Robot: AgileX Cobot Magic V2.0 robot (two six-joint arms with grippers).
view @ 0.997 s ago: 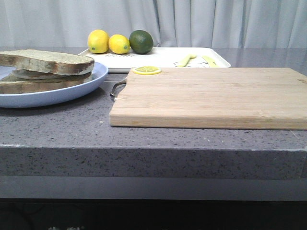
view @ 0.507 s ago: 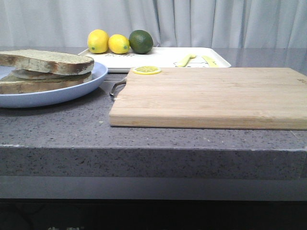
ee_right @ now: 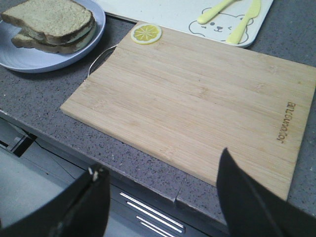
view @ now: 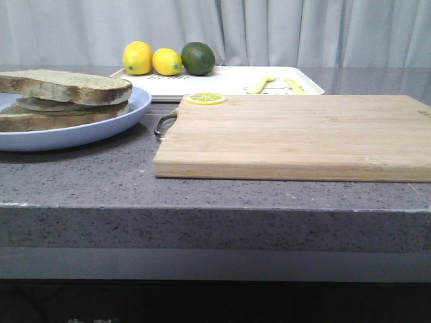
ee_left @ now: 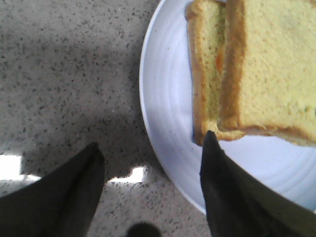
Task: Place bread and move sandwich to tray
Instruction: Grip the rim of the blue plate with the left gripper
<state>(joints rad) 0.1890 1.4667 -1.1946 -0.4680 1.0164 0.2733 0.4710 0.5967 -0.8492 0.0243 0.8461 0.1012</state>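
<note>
The sandwich (view: 60, 101) sits on the round light-blue plate (view: 101, 128) at the table's left. Its top is the bread (view: 67, 84), a pale slice with a brown crust that lies offset on the lower slice. The egg is almost hidden between the slices. My left gripper (ee_left: 150, 143) is open and empty just above the plate's rim (ee_left: 163, 98), one fingertip close to the bread's corner (ee_left: 276, 64). My right gripper (ee_right: 163, 165) is open and empty over the table's front edge. The white tray (view: 229, 79) lies at the back, and also shows in the right wrist view (ee_right: 173, 10).
A wooden cutting board (view: 296, 134) fills the middle and right, with a lemon slice (view: 206, 99) on its far left corner. Two lemons (view: 138, 57) and a lime (view: 198, 58) stand on the tray's left end. Yellow cutlery (ee_right: 244, 22) lies on its right part.
</note>
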